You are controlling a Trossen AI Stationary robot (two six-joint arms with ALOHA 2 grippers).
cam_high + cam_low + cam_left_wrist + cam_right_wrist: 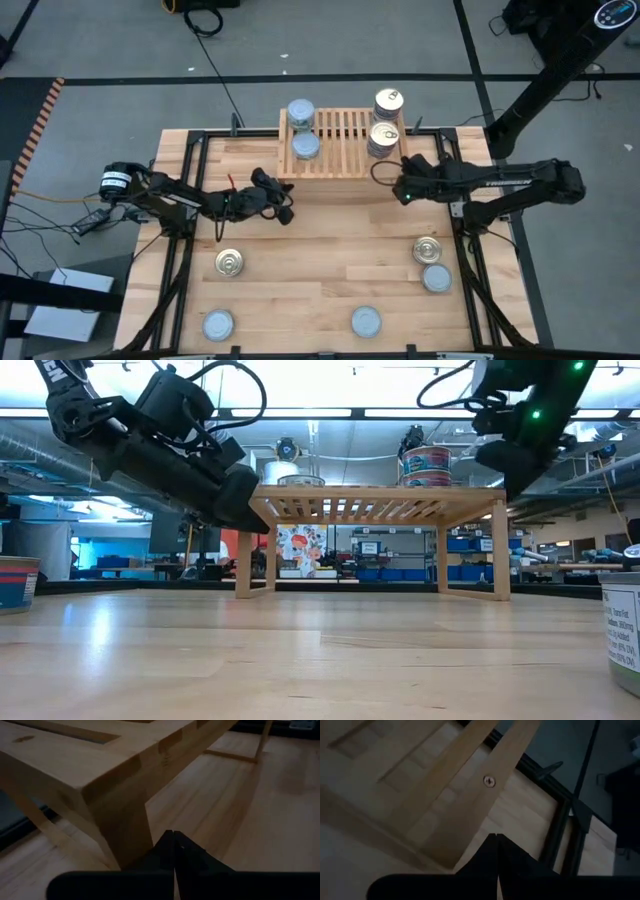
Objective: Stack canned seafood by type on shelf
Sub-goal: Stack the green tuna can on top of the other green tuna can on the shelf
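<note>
The wooden shelf [342, 142] stands at the table's far middle on its side boards. Two silvery-blue tins [302, 128] sit on the left of its slatted top, and golden-lidded tins [387, 118] on the right. Loose tins lie on the table: a golden one [230, 263], blue ones [218, 325] [366, 321], and a golden and blue pair [432, 264]. My left gripper [287, 210] is shut and empty just before the shelf's near left corner [125, 795]. My right gripper [397, 186] is shut and empty, raised beside the shelf's near right corner [470, 780].
A dark metal frame [190, 200] runs along the table's left, right and far sides. In the low view, one tin stands close at the right edge [625, 635] and another at the left edge [15, 580]. Bare planks [330, 250] lie between the shelf and the loose tins.
</note>
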